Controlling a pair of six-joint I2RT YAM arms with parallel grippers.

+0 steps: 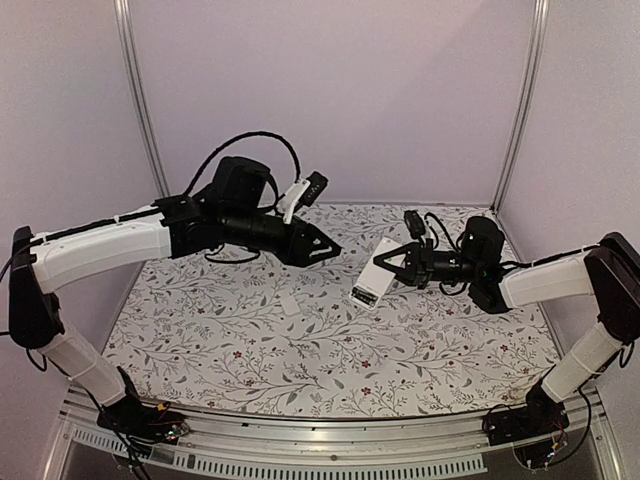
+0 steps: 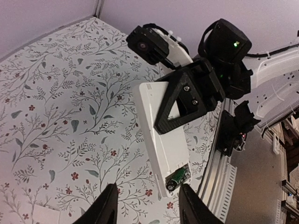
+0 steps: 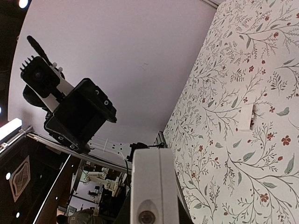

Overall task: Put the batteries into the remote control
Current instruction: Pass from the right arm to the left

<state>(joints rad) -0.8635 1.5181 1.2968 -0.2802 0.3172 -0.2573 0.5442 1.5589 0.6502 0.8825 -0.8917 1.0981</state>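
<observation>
Remote position: the remote (image 2: 161, 135) is a slim white plastic slab, held slantwise right of centre. Its lower end does not touch the surface (image 1: 250, 350).
Right jaws: pinching the remote across its upper half. One black triangular open-frame finger (image 2: 182, 100) lies flat on the white side, and the other is hidden behind the slab.
Left jaws: spread, with nothing between them. Only two dark tapered tips show at the bottom edge of the left wrist view, pointing at the remote's lower end but apart from it.
Hidden side: the left wrist view shows me a plain smooth side of the remote, and I make out no buttons or display from here.
Open end: the compartment (image 2: 177, 177) is a small recess with something green and a dark round part. It is too small for me to identify.
Right wrist view: the remote appears end-on as a blurred white block, cut off by the bottom edge.
Cover plate: the cover plate (image 1: 291, 303) is a small flat white rectangle lying on the surface left of the remote, well apart from it. It is cut off at the lower left in the left wrist view.
Surface texture: matte white, printed with grey leafy sprigs and small red flowers.
Arms: the left arm (image 1: 100, 250) and the right arm (image 1: 540, 280) have white shells and black wrists, and their looped cables partly block the view of the wrists.
</observation>
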